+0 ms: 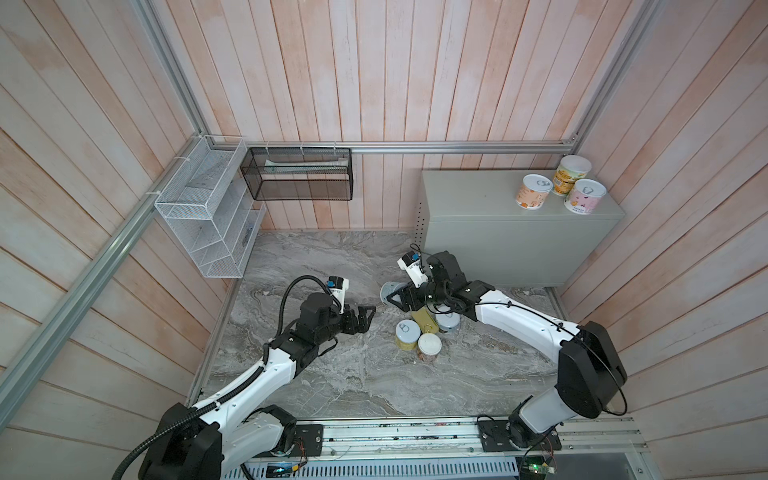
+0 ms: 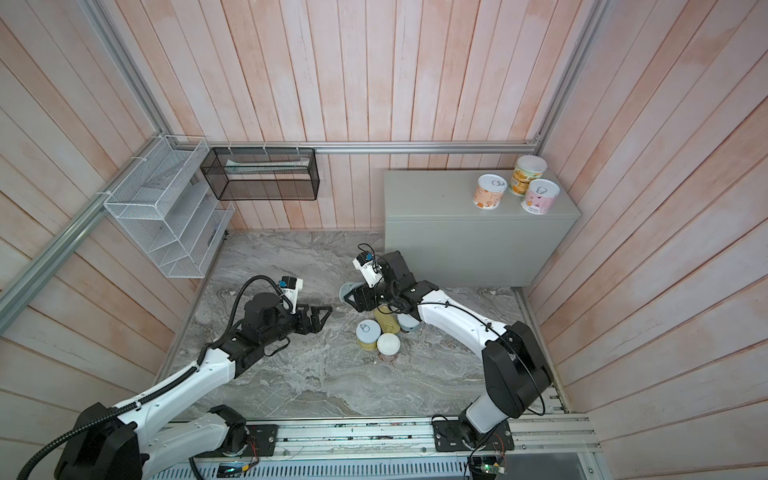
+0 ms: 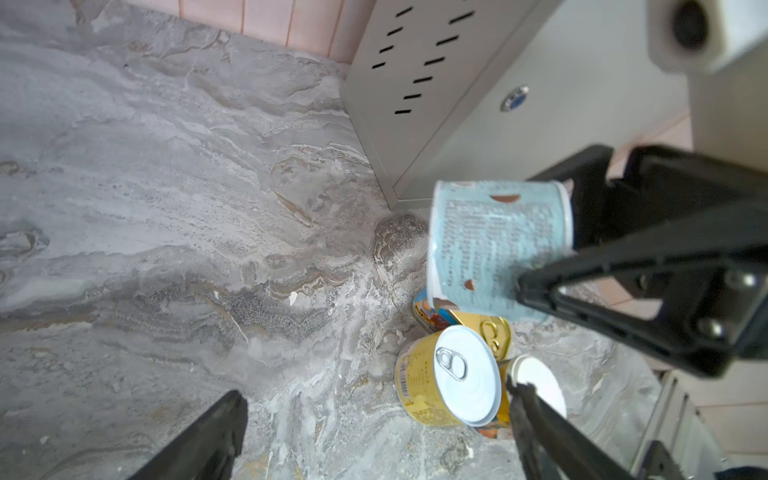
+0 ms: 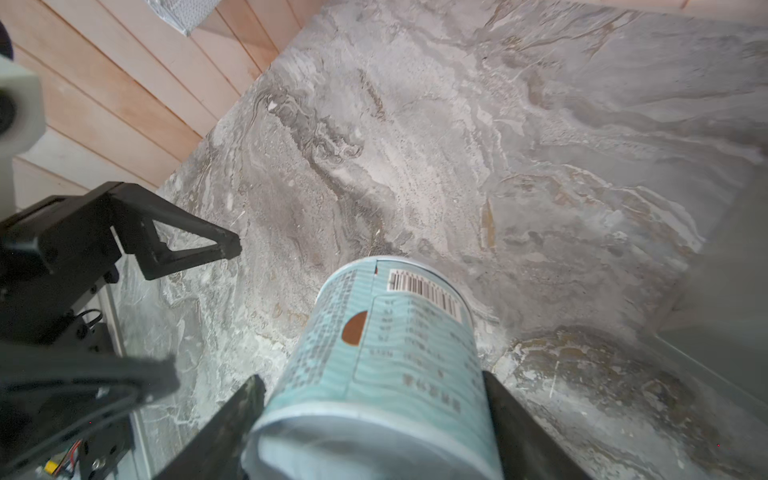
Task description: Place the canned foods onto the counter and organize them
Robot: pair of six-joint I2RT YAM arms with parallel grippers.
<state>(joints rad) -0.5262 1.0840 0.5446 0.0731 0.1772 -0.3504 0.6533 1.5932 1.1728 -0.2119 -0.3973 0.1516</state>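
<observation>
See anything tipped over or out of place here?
Yes. The pale blue can is tipped sideways, clamped in the right tool over the marbled slab. It looks carried, not spilled.

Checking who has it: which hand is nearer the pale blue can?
Right. The right hand is clamped around the pale blue can, a finger on each side; the left hand is open beside it, across a small gap, not touching.

In both top views the right arm (image 1: pixel 515 320) hides part of the gold-topped tin (image 1: pixel 427 324).
</observation>
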